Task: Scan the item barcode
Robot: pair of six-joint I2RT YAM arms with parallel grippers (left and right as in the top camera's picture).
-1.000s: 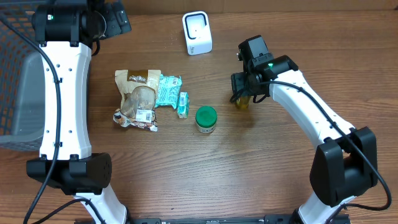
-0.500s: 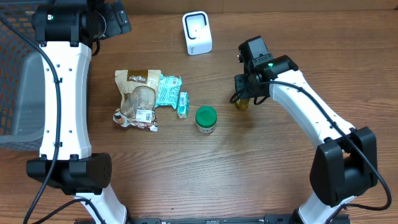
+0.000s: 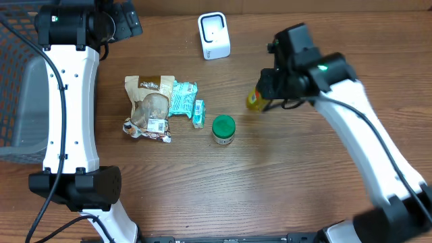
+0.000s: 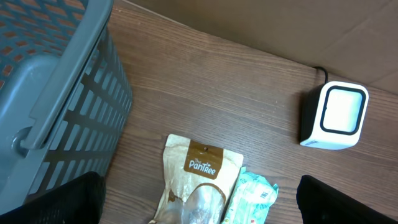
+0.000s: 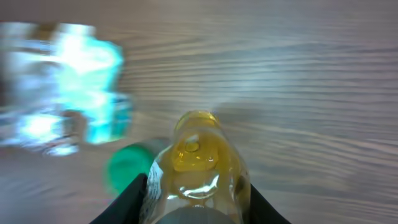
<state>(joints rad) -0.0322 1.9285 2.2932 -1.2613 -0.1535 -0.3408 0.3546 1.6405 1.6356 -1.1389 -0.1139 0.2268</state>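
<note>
Basket at far left: one grey slatted plastic basket (image 3: 17,88), also close up in the left wrist view; left gripper (image 4: 199,196) hangs over the back left of the table, its two fingers spread wide with nothing between them; on the brown wooden table (image 3: 202,196) below lies a cluster of three packets: one brown-and-white PanTree snack pouch (image 3: 148,108); one teal wipes packet (image 3: 181,96) touching the pouch's right edge; one small teal-and-white box (image 3: 198,113) just beside the packet's lower right; next right, one green-lidded jar (image 3: 223,128), upright, near the box; behind these, by the back edge, one white cube-shaped barcode scanner (image 3: 214,36); right of the jar, one small clear bottle of yellow liquid (image 3: 254,100), clamped in the right gripper (image 3: 264,91); the right wrist view shows a finger on each side of the bottle, with the wood behind it blurred; the bottle sits forward and right of the scanner, well apart from it; two white arms in all.
</note>
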